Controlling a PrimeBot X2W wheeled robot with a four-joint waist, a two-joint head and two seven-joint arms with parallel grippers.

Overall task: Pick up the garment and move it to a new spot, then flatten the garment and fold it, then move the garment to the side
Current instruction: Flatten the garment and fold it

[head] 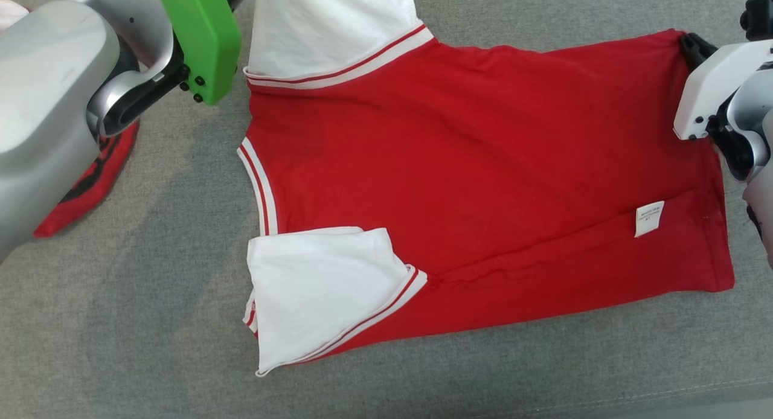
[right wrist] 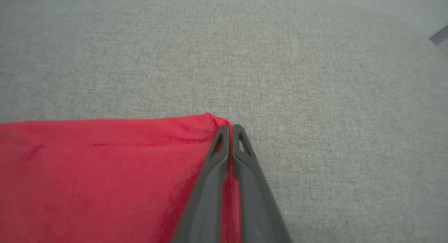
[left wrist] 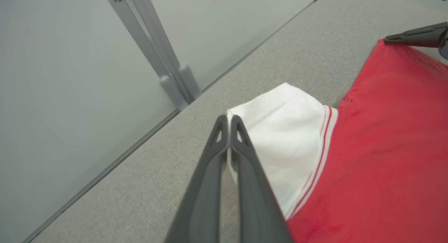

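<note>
The left gripper (left wrist: 229, 118) pinches the white sleeve (left wrist: 287, 131) of the red garment (left wrist: 385, 159).

1. We see the garment (head: 483, 165) spread on the padded surface (head: 181, 346).
2. Our left gripper (left wrist: 229, 118) pinches the garment at its far left, our right gripper (right wrist: 230, 127) at its far right.
3. A second cloth (head: 90, 189) lies left of the garment, apart.

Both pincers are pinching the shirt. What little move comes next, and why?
Probably lift both together and carry the far edge toward the near one: the left gripper is shut on the white sleeve, the right gripper on the red hem corner, the shirt lying flat.
</note>
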